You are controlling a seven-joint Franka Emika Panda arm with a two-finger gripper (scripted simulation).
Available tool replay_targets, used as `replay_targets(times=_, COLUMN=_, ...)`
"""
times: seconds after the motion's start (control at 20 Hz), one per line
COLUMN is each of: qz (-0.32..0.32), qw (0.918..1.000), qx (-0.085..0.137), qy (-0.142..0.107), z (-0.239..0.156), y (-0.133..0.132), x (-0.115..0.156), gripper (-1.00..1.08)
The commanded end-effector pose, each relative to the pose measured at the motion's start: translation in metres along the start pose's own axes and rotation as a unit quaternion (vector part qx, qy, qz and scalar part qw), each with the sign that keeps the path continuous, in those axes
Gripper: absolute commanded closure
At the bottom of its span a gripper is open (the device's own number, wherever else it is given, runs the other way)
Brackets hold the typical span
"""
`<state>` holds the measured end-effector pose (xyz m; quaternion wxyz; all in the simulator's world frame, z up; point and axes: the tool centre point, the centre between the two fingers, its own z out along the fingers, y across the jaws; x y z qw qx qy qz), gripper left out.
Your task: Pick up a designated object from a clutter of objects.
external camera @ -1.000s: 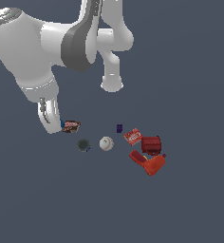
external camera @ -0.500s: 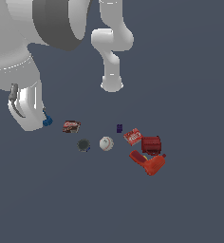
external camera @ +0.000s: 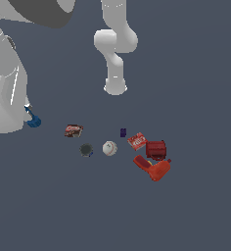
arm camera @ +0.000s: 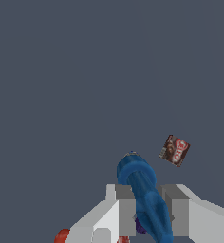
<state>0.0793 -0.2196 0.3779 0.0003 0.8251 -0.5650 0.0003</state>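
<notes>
In the wrist view the hand (arm camera: 147, 209) is closed on the blue item (arm camera: 143, 190): its two grey fingers (arm camera: 126, 209) press against either side of a bright-blue, irregular, elongated piece whose rounded end sticks out past the fingertips. Beyond that end, well apart from it, the brown-red packet (arm camera: 174, 150) lies flat on the grey table (arm camera: 85, 71). A bit of purple shows under the blue item between the fingers, and a sliver of red sits beside the near finger; neither is clear enough to name.

In the exterior view the arm's bulky white link fills the upper corner on the exterior view's left, and the blue item (external camera: 34, 120) shows at its lower edge; the fingers themselves are hidden there. The item appears clear of the table (external camera: 196, 73), off toward 9 o'clock from the clutter.

Nearest the camera lies the red drill (external camera: 155, 169). Touching it at 12 o'clock is the dark-red mug (external camera: 156, 150), with the red box (external camera: 137, 141) just beside the mug at 10 o'clock. The white baseball (external camera: 109, 148) rests at 9 o'clock from the box, and the dark disc (external camera: 86, 149) is near the ball on that same side. Farther back are the purple block (external camera: 123, 132) and the packet (external camera: 73, 130). Farthest, the arm's base (external camera: 115, 87) stands on the table.
</notes>
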Motion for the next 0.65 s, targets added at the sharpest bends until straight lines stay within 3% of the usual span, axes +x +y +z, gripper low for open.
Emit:
replay_targets(times=0.0, qz=0.0, qw=1.0, qx=0.0, qy=0.0, z=-0.008, y=-0.004, x=0.003, gripper=1.08)
replay_targets(times=0.6, qz=0.0, qw=1.0, qx=0.0, qy=0.0, z=-0.022, y=-0.011, x=0.009, gripper=1.08)
